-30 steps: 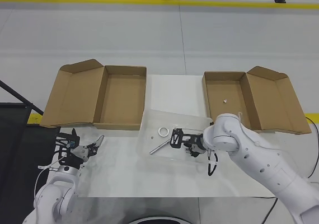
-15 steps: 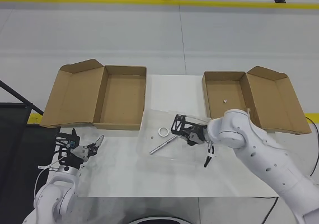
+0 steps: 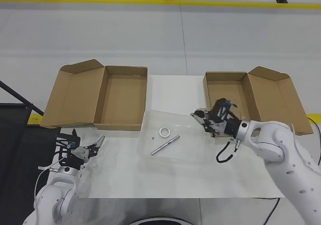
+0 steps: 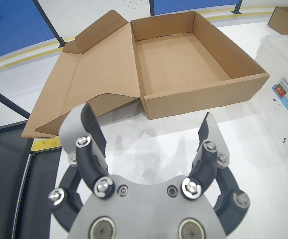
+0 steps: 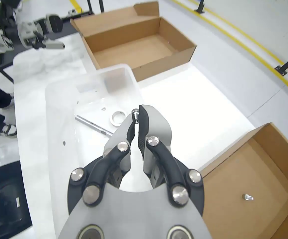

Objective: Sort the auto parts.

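The right gripper, clenched on a small bolt by its very tips above the clear bin beside the right box, could drop the part short of the cardboard should that thin pinch slip.

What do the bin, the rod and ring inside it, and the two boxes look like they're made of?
Bin: probably clear plastic; the table shows through its walls.
Rod: metal, likely steel; silver with a bright sheen.
Ring: white and matte, perhaps plastic; hard to tell.
Boxes: brown matte cardboard, with a ragged torn flap edge.
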Controlling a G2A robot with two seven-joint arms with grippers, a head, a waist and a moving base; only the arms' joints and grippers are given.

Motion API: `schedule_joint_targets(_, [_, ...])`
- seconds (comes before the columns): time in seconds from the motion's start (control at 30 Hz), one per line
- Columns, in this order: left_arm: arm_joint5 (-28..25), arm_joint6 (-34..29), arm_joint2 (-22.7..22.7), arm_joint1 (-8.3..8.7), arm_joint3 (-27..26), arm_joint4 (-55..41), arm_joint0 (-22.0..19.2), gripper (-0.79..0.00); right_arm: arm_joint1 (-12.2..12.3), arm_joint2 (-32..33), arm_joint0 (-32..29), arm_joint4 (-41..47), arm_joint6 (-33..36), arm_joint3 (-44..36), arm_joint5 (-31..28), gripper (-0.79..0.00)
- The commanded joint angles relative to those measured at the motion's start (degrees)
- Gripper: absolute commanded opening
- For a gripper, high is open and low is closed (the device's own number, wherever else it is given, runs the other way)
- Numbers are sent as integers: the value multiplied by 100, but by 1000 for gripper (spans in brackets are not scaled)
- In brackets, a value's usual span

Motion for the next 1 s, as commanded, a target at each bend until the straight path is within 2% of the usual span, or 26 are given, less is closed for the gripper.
schedule_joint_targets(0.0, [0,0,0,0,0,0,0,0,44,307,-239,16,-347,-50,-44,-785])
schedule_joint_targets(0.23, [0,0,0,0,0,0,0,0,121,890,-720,57,-908,-170,-273,-785])
schedule_joint_targets(0.63, [0,0,0,0,0,0,0,0,109,1083,-866,-36,-1225,-34,-519,-785])
schedule_joint_targets(0.73, [0,0,0,0,0,0,0,0,111,1104,-876,-173,-722,-37,-39,-785])
schedule_joint_targets(0.97, [0,0,0,0,0,0,0,0,52,844,-476,-409,1410,-108,1699,-785])
